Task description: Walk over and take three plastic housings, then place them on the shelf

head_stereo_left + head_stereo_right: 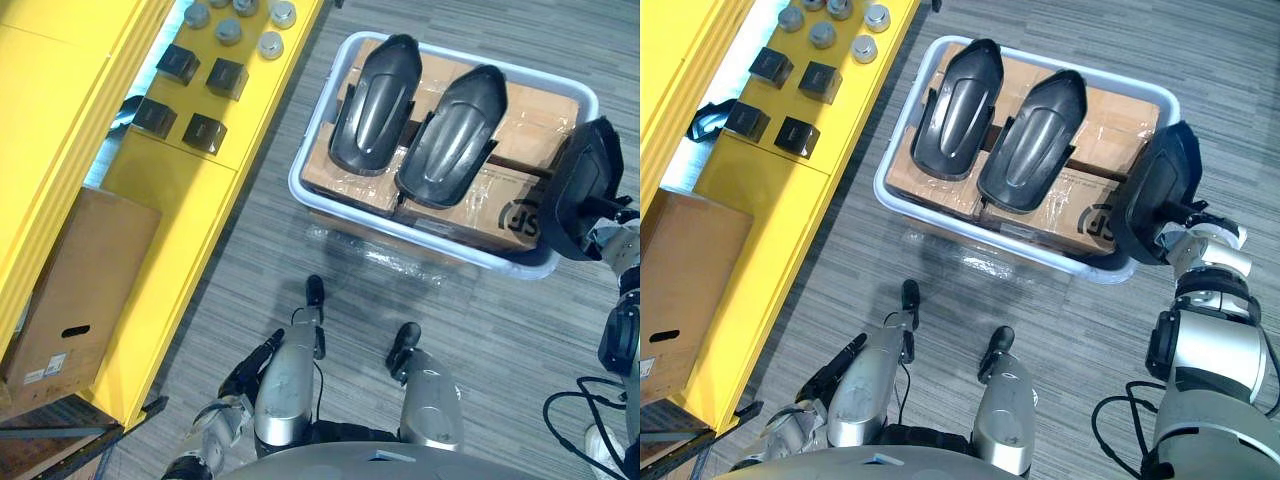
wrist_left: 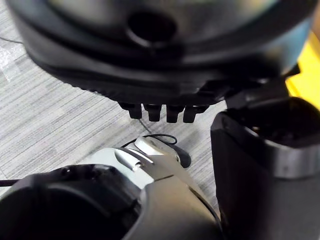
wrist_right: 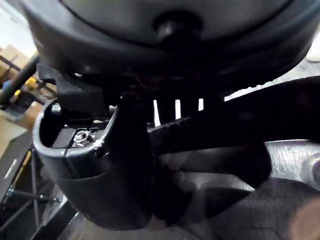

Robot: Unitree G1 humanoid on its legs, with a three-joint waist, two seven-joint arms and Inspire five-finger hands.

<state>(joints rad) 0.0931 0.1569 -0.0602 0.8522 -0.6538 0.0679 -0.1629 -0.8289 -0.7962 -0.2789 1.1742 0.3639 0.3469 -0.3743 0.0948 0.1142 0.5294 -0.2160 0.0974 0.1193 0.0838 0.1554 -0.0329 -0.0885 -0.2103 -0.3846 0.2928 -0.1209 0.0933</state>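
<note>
The right robot hand (image 3: pixel 100 170) is clutching one black plastic housing (image 1: pixel 1155 195), holding it upright at the right end of the white bin (image 1: pixel 880 187). A second housing (image 1: pixel 958 110) and a third housing (image 1: pixel 1032 140) are lying on cardboard (side by side) inside it. The left robot hand (image 1: pixel 248 372) is hanging relaxed beside the yellow shelf (image 1: pixel 760 200).

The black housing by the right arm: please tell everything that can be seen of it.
The black housing is a long, rounded shell of glossy, plastic-looking material. It stands nearly on edge at the right end of the white bin. The right hand grips it from behind; contact with the bin is unclear.
</note>
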